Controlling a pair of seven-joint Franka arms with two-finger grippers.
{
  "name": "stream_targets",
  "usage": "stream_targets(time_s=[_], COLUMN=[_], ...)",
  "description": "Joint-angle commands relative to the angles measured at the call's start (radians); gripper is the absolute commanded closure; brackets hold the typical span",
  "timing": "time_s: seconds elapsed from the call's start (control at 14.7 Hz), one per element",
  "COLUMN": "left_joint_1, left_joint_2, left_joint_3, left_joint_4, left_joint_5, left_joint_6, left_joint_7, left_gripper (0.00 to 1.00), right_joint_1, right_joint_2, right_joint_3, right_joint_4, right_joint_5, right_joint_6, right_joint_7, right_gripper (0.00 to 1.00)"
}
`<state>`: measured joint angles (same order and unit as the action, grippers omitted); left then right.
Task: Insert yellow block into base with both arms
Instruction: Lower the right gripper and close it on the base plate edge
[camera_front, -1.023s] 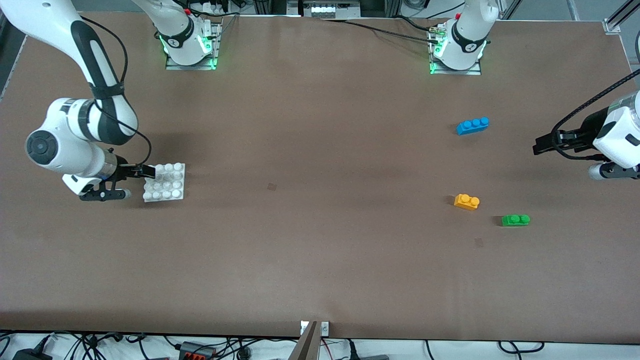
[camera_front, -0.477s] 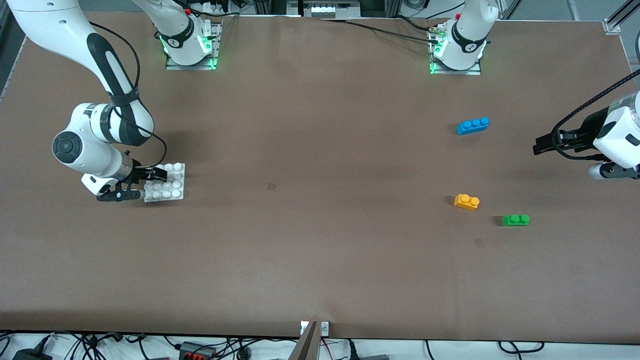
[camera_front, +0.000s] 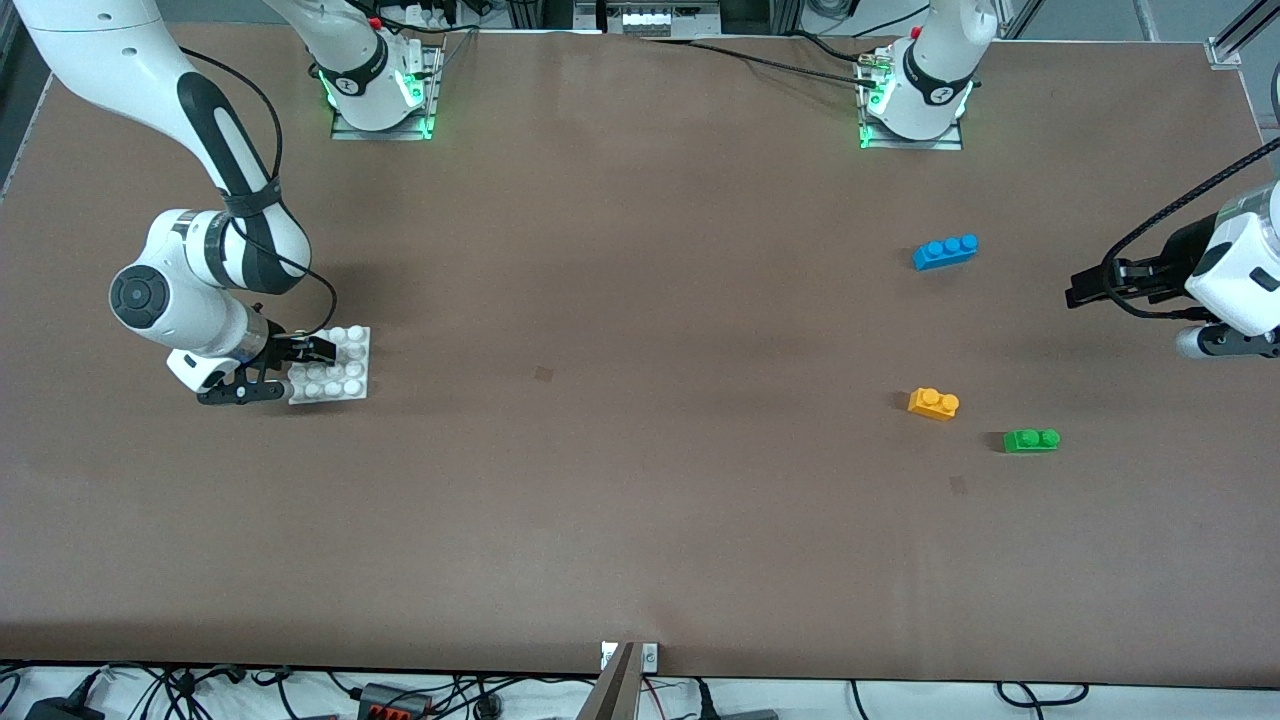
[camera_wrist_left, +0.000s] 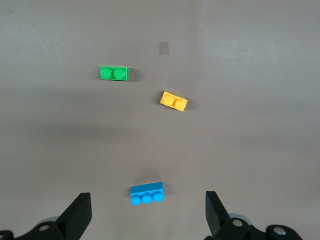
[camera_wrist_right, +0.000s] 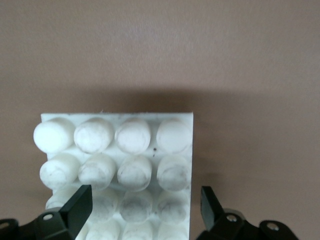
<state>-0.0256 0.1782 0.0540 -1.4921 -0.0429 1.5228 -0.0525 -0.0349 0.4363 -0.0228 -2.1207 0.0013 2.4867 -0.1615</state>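
Observation:
The yellow block (camera_front: 933, 403) lies on the table toward the left arm's end and also shows in the left wrist view (camera_wrist_left: 174, 100). The white base (camera_front: 335, 365) lies flat toward the right arm's end. My right gripper (camera_front: 290, 371) is open and low at the base. In the right wrist view the right gripper (camera_wrist_right: 145, 207) has one finger over the studs of the base (camera_wrist_right: 120, 145) and the other just off its edge. My left gripper (camera_front: 1085, 285) is open and empty in the air, apart from the bricks. In its own view the left gripper (camera_wrist_left: 146, 217) shows wide open.
A blue three-stud brick (camera_front: 945, 251) lies farther from the front camera than the yellow block, and shows in the left wrist view (camera_wrist_left: 147, 193). A green two-stud brick (camera_front: 1031, 440) lies beside the yellow block, slightly nearer the camera, and shows there too (camera_wrist_left: 114, 73).
My right arm has moved toward the base, bringing its open gripper down over the base's edge. The left arm and the bricks have not moved.

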Motion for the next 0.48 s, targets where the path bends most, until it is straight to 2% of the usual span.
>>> stream_targets(time_s=[0.0,0.27,0.41], left_joint_1=[0.006,0.006,0.007], left_joint_2=[-0.017,-0.017,-0.017], left_joint_3=[0.003,0.004,0.004], left_joint_4=[-0.011,-0.011,-0.011], left_joint_5=[-0.023,-0.025,-0.025], left_joint_6=[-0.010,-0.010,-0.010], left_joint_7=[0.025,0.025,0.025], left_gripper=[0.00,0.00,0.00], right_joint_1=[-0.016,-0.016,-0.016], right_joint_2=[0.012,0.012,0.013], right_joint_3=[0.001,0.001,0.001], right_joint_4=[-0.008,-0.008,-0.008], right_joint_5=[0.014,0.014,0.014], right_joint_6=[0.032,0.032,0.031], right_joint_7=[-0.055,-0.055,-0.055], right_gripper=[0.19,0.43,0.49])
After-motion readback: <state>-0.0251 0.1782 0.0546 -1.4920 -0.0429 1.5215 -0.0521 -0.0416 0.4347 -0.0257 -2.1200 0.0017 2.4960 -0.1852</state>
